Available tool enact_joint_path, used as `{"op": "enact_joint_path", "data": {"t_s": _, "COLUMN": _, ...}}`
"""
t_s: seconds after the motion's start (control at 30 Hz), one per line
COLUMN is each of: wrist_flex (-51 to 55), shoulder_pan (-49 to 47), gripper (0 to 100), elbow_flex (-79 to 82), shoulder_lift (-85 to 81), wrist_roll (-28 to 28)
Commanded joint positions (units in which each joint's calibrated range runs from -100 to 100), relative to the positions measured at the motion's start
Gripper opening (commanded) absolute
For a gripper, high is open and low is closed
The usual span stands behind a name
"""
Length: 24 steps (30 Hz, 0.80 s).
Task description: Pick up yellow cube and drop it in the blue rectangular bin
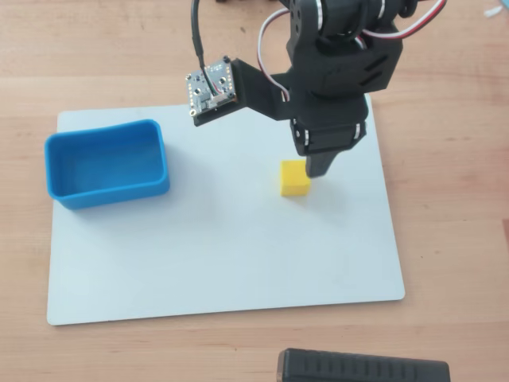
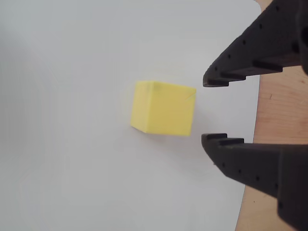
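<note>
The yellow cube (image 1: 293, 177) sits on the white board, right of its middle. In the wrist view the yellow cube (image 2: 162, 107) lies just left of my fingertips. My gripper (image 1: 320, 165) hangs just right of the cube in the overhead view. In the wrist view the gripper (image 2: 214, 110) is open, with a gap between the two black fingers and nothing in it. The cube is outside the jaws. The blue rectangular bin (image 1: 106, 189) stands empty at the board's upper left, far from the gripper.
The white board (image 1: 223, 263) lies on a wooden table (image 1: 453, 199). A black ribbed object (image 1: 362, 368) sits at the bottom edge. A small circuit board (image 1: 211, 87) on a bracket sticks out to the arm's left.
</note>
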Motion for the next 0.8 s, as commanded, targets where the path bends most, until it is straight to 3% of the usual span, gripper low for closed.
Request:
{"op": "enact_joint_path", "data": {"t_s": 0.0, "wrist_flex": 1.9, "shoulder_pan": -0.4, "gripper": 18, "elbow_flex": -8.2, "shoulder_lift": -0.5, "wrist_roll": -0.5}}
{"op": "enact_joint_path", "data": {"t_s": 0.43, "wrist_flex": 2.8, "shoulder_pan": 3.0, "gripper": 24, "elbow_flex": -3.7, "shoulder_lift": 0.5, "wrist_roll": -0.6}}
{"op": "enact_joint_path", "data": {"t_s": 0.77, "wrist_flex": -3.2, "shoulder_pan": 2.3, "gripper": 24, "elbow_flex": 5.3, "shoulder_lift": 0.7, "wrist_roll": -0.6}}
